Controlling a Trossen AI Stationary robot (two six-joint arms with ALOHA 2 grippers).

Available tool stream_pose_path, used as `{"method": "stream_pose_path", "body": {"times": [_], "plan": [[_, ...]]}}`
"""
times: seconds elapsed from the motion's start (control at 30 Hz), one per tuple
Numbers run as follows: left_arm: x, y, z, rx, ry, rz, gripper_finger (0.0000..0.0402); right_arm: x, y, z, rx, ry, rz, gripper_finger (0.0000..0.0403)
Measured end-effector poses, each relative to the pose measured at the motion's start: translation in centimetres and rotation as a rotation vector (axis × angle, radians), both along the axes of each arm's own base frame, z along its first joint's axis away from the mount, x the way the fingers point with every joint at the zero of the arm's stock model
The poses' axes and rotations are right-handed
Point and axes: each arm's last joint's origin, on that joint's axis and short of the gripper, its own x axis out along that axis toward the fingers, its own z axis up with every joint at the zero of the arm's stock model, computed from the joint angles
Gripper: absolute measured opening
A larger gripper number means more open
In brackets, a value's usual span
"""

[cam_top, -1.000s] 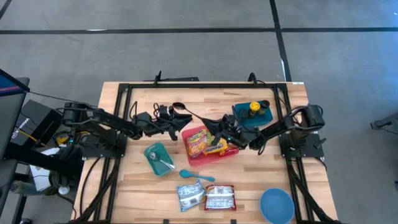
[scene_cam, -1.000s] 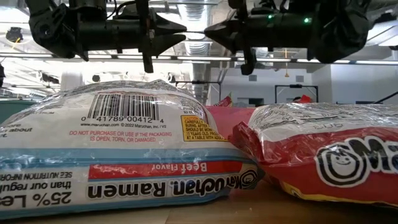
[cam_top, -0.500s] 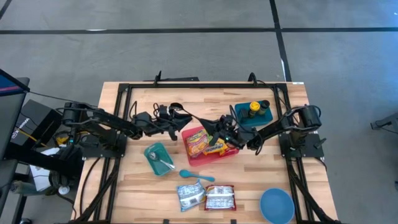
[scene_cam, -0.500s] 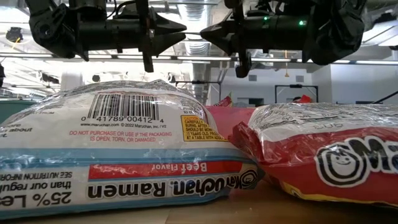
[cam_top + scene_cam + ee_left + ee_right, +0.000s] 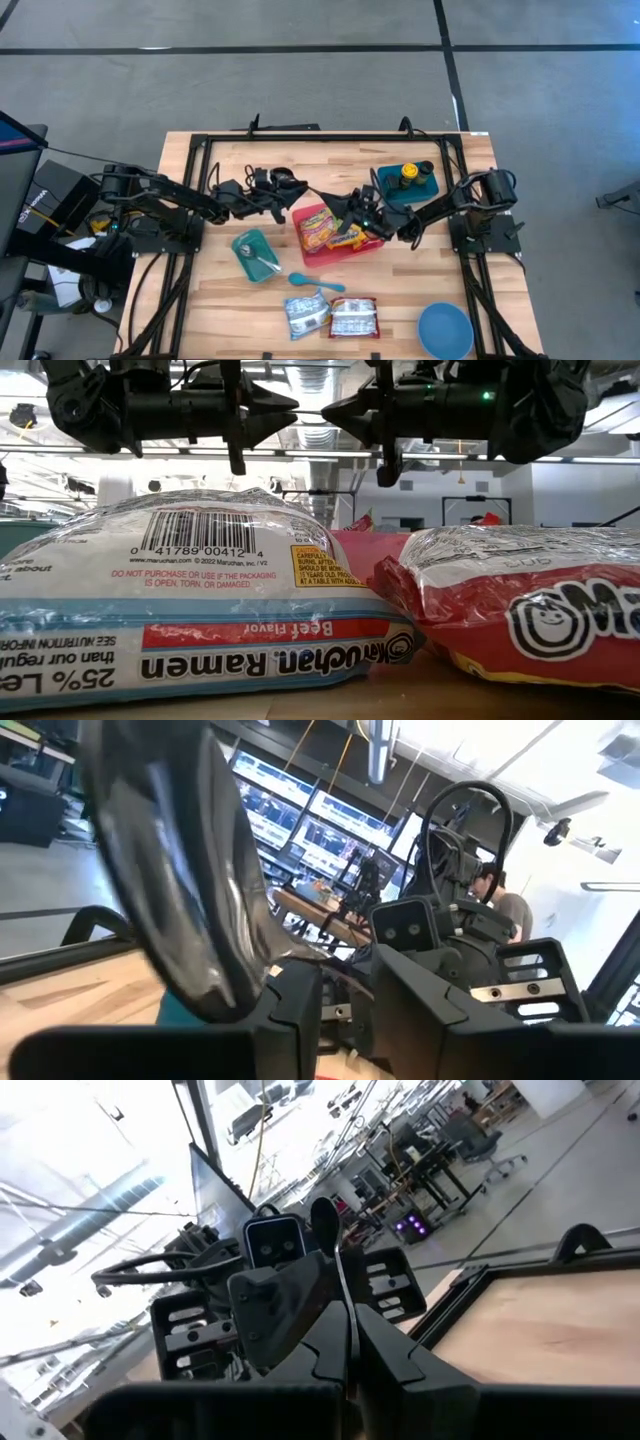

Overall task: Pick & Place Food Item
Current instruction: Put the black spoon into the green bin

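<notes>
The wooden tabletop carries the food in two places. A red tray of snack packets sits at the middle, and two ramen packs lie flat near the front edge.

Both arms meet over the tray's far side. The left hand hangs just beyond the tray's far-left corner. The right hand hangs over the tray itself, right above the packets.

A dark utensil, possibly a spoon or ladle, stretches between them with its long axis running from one hand to the other. The left hand is part open around it, near its broad, shiny end. The right hand is pressed together on the thin end.

So neither hand is free for food yet. The tray packets lie straight below the right hand, the nearer one, with the yellow one's long side running left to right. The ramen packs are well apart from both hands, towards the front. I'd judge that one hand must let go of the utensil before reaching down.
</notes>
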Motion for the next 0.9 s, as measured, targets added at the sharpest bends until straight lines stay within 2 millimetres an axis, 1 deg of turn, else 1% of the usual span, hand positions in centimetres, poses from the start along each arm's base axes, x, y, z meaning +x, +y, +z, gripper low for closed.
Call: {"method": "stream_pose_path", "body": {"times": [0.17,0.33,0.6,0.9], "plan": [[-0.03,0.12,-0.01,-0.011,-0.001,0.041,0.0055,0.02,-0.33,0.00,0.041,-0.021,-0.002,0.0001],[-0.06,0.12,0.12,-0.018,-0.014,0.041,0.0027,0.04,-0.46,0.10,0.046,-0.030,-0.004,0.0001],[-0.09,0.17,0.17,-0.018,-0.016,0.055,0.0031,0.47,-0.43,0.41,0.047,-0.023,-0.011,0.0001],[-0.08,0.16,0.16,-0.019,-0.016,0.051,0.0015,0.47,-0.43,0.41,0.046,-0.022,-0.011,0.0002]]}}
